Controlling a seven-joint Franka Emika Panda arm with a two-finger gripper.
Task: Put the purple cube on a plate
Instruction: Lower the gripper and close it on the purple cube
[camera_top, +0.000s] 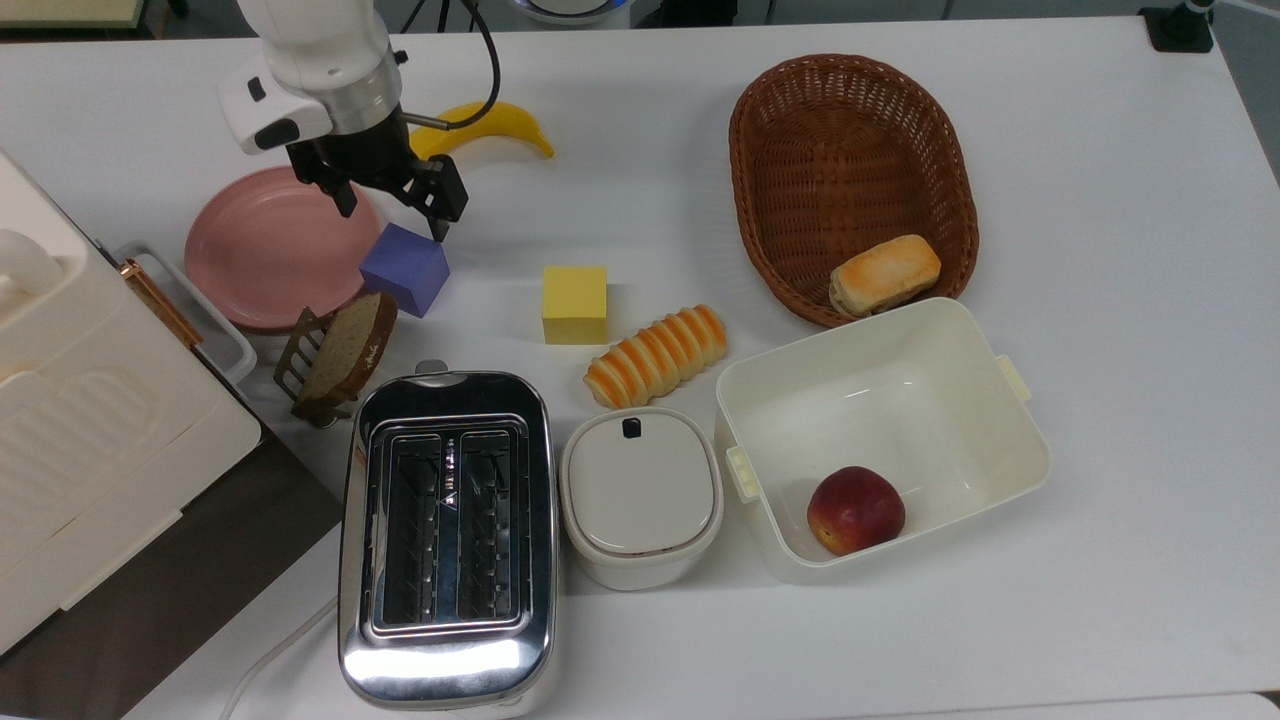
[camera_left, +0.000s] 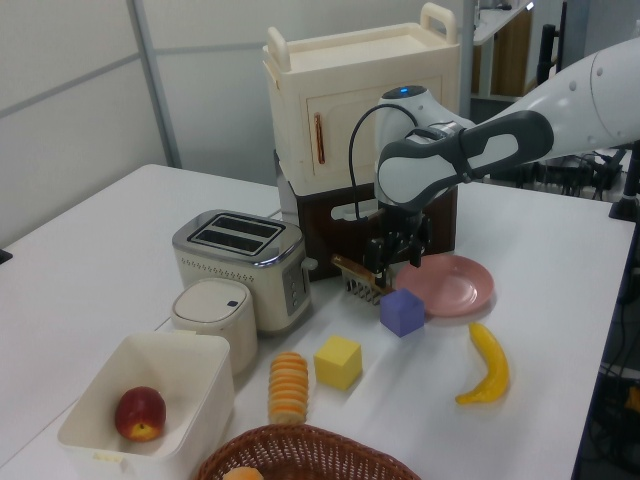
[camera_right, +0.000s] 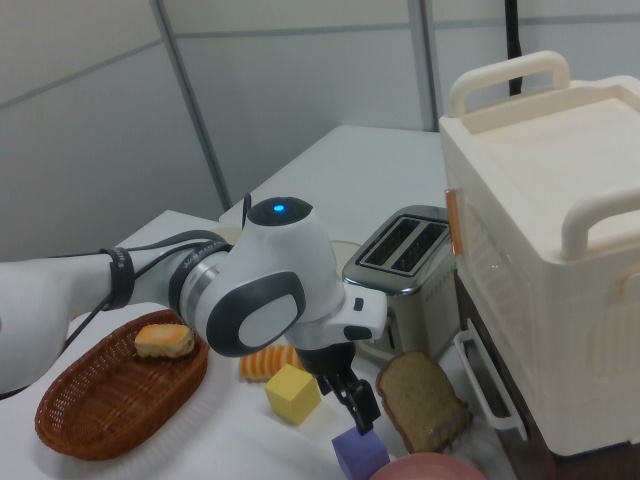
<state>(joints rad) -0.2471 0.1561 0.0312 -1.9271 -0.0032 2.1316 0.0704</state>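
The purple cube (camera_top: 405, 268) serves as the landmark. It sits on the white worktop (camera_top: 640, 180), not yet on the plate (camera_top: 262, 243). In the top view its left corner lies just beside the plate's rim, perhaps touching it; I cannot tell which. That closeness makes the carry short: lift, shift toward the top view's left, set down.

Nearest the cube, just below it in the top view, a slice of bread (camera_top: 347, 347) leans in a small wire rack, near enough that a careless descent might clip it. The gripper (camera_top: 393, 212) hangs just above the cube's upper edge in the top view, fingers spread apart and holding nothing, one over the plate's rim and the other by the cube's far corner. The cube sits turned at an angle, so I judge the wrist is lining the fingers up with a pair of flat faces before coming down around them.

A little farther out, to the cube's right in the top view, stands the yellow cube (camera_top: 575, 303), well clear of the approach. Behind the gripper lies a banana (camera_top: 490, 127), partly covered by the wrist. Farthest from the cube are the white bin and the wicker basket (camera_top: 850, 180), both out of the way.
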